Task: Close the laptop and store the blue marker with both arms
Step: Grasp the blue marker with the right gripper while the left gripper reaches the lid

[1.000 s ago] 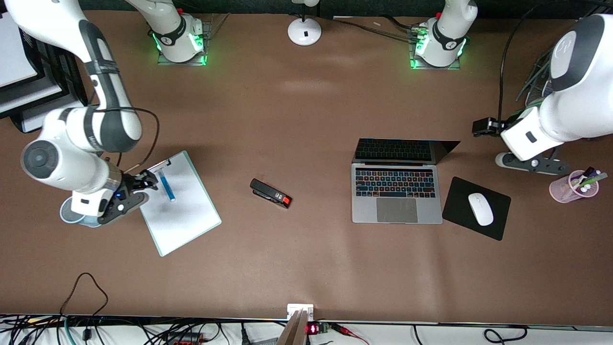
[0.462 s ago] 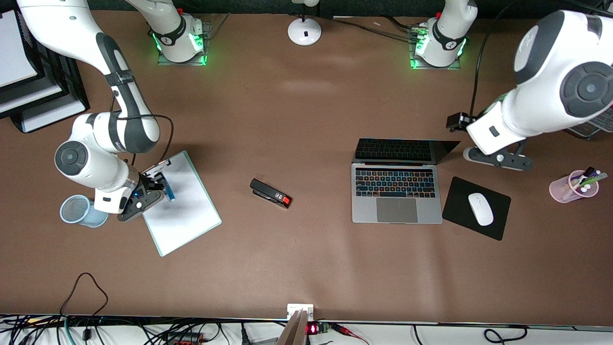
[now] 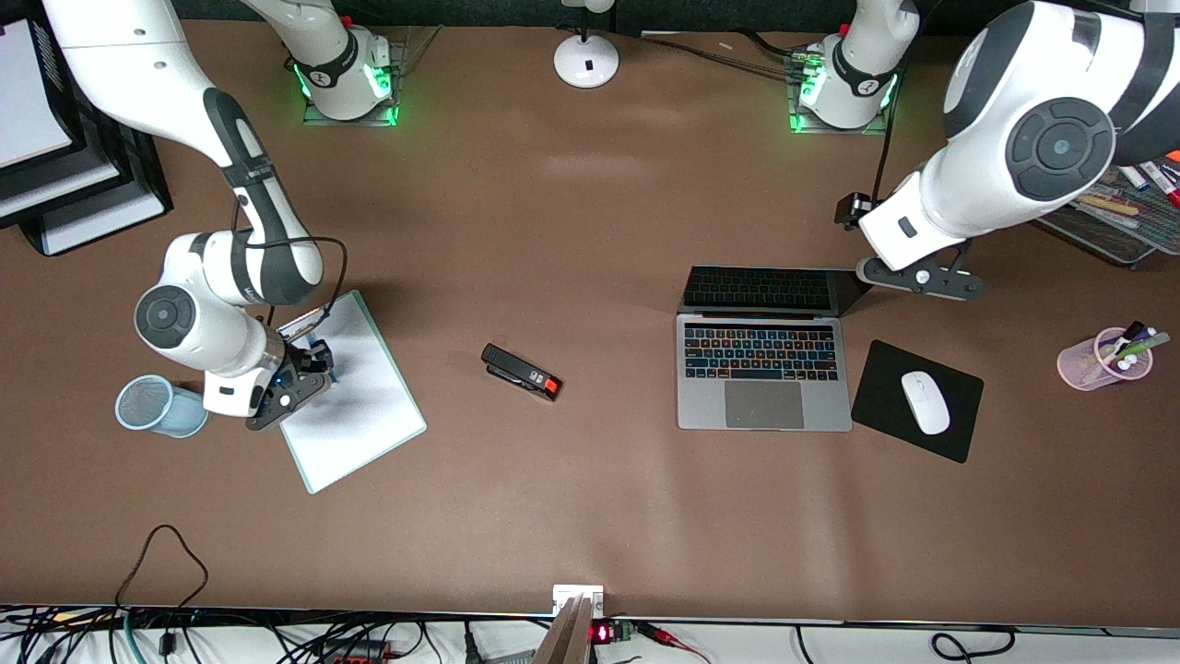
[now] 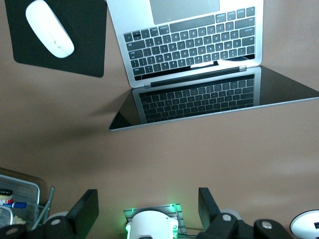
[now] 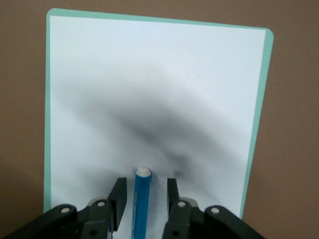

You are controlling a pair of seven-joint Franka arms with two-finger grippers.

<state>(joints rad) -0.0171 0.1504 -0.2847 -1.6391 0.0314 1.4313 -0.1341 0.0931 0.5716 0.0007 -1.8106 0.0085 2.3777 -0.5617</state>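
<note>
The right gripper (image 5: pixel 143 196) hangs low over the whiteboard (image 3: pixel 355 397) at the desk's (image 3: pixel 590 516) nine o'clock, fingers spread either side of the marker (image 5: pixel 142 199), not yet clenched. The marker lies flat on the board between them, lined up so they can pinch its barrel across. A mesh cup (image 3: pixel 152 406), further toward nine o'clock, looks like its likely store.

The left gripper (image 4: pixel 149 211) hovers over bare desk at the laptop's (image 3: pixel 763 346) one o'clock, released, fingers wide. The laptop sits open, screen leaning back, so coming from above the lid's top edge suits pushing it down. A mouse (image 3: pixel 925 402) rests at its three o'clock.
</note>
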